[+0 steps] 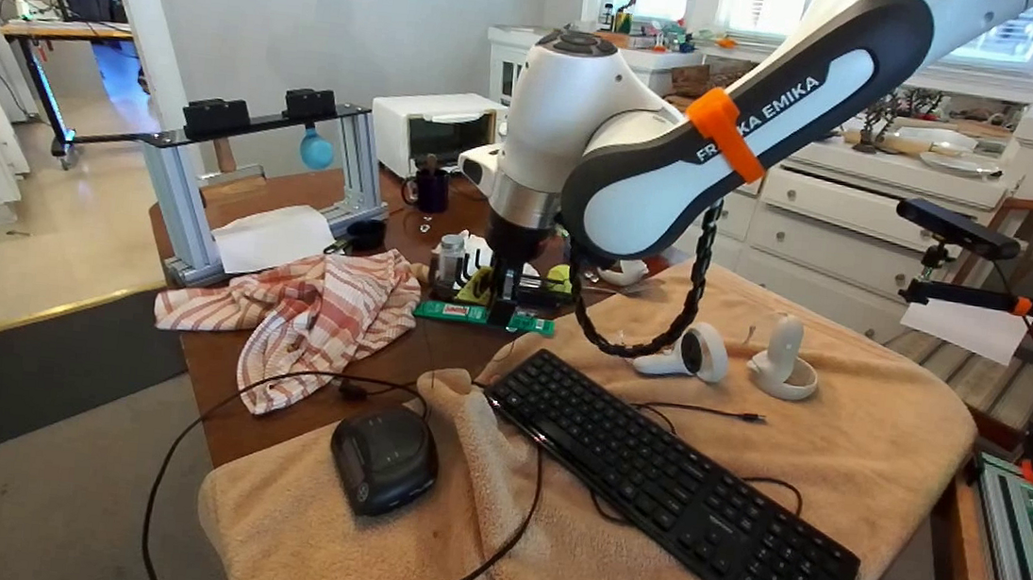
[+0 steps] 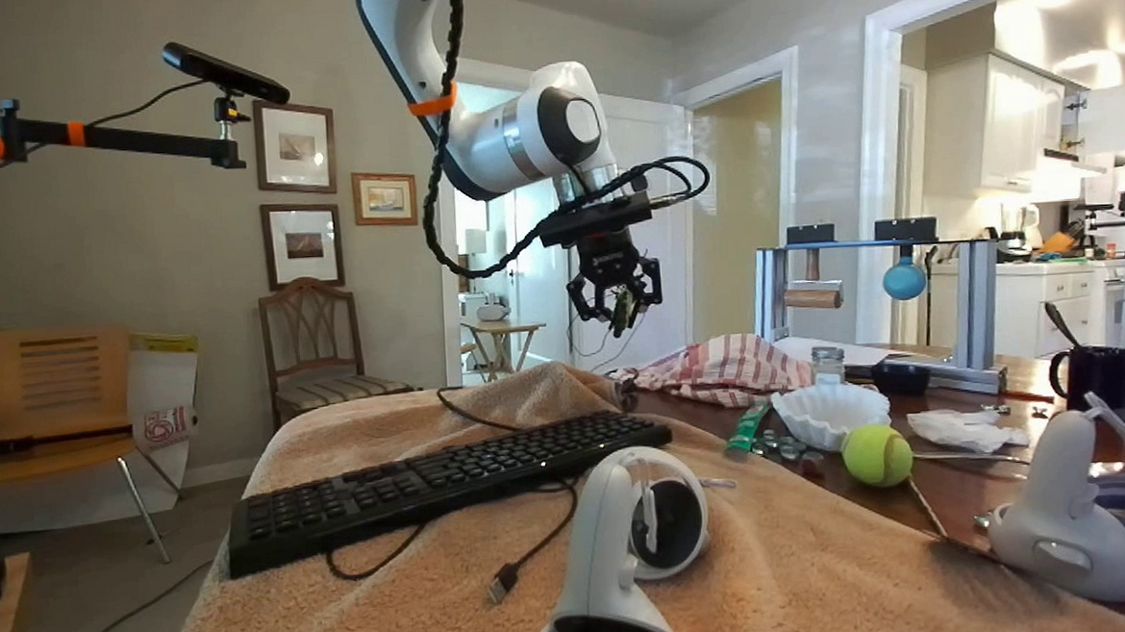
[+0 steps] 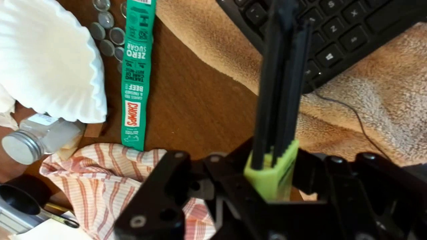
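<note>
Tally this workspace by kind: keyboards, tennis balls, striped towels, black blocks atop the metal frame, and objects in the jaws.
Keyboard: 1
Tennis ball: 1
Striped towel: 1
Black blocks: 2
Lime-green object in the jaws: 1
Total: 6

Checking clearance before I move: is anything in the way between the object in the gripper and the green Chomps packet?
Nothing visible blocks it: in the wrist view, only tabletop, tan blanket and keyboard show between the held yellow-green object and the packet, all lying below the gripper.

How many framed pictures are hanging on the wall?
3, in an exterior view: an upper picture, a lower picture below it, and a smaller picture to their right. Others may be hidden.
</note>
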You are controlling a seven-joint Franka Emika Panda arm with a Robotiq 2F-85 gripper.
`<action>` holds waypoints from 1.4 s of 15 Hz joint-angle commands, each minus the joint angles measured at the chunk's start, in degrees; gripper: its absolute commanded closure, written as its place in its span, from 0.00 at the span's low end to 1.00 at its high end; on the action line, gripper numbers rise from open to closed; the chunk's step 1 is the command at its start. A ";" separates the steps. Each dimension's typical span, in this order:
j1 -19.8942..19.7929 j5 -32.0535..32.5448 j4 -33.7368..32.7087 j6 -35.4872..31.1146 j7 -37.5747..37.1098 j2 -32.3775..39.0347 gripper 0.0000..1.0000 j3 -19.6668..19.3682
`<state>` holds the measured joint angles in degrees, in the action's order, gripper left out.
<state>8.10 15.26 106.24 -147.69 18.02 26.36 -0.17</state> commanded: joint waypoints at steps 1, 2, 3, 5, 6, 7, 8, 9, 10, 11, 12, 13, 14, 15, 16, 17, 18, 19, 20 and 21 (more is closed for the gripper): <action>-1.17 0.88 -0.05 0.26 -0.53 0.06 0.88 1.39; -1.37 0.89 0.06 0.25 -0.52 0.12 0.88 1.35; -1.68 0.89 0.09 0.25 -0.50 0.19 0.88 1.25; -2.05 0.87 0.10 0.24 -0.46 0.23 0.88 1.17; -2.09 0.87 0.10 0.24 -0.46 0.24 0.88 1.17; -2.08 0.86 0.10 0.24 -0.46 0.23 0.88 1.18; -2.08 0.86 0.10 0.24 -0.45 0.23 0.88 1.22; -2.07 0.86 0.10 0.24 -0.45 0.23 0.97 1.23; -1.48 0.94 -0.23 0.45 -2.38 0.60 0.97 0.81; -0.81 1.03 -0.84 0.62 -4.99 1.14 0.97 0.15; -0.42 1.10 -1.30 0.75 -7.02 1.49 0.97 -0.23; 0.15 1.25 -1.93 1.16 -9.71 1.84 0.97 -0.80; 0.90 1.78 -2.42 1.52 -12.77 2.07 0.97 -1.63; 1.93 2.88 -3.04 1.85 -16.28 2.28 0.97 -2.89; 3.14 4.51 -3.94 2.20 -19.95 2.58 0.97 -4.45; 4.46 6.41 -5.09 3.28 -23.40 3.00 0.97 -6.09; 5.94 8.68 -6.61 5.07 -27.12 3.59 0.97 -7.86; 7.06 10.69 -8.24 7.63 -29.96 4.22 0.97 -9.09; 7.99 12.53 -9.52 9.76 -32.89 4.64 0.97 -10.10; 8.72 14.12 -10.61 12.18 -35.66 4.92 0.97 -10.85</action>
<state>13.39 24.21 100.84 -142.11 -9.02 29.21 -7.73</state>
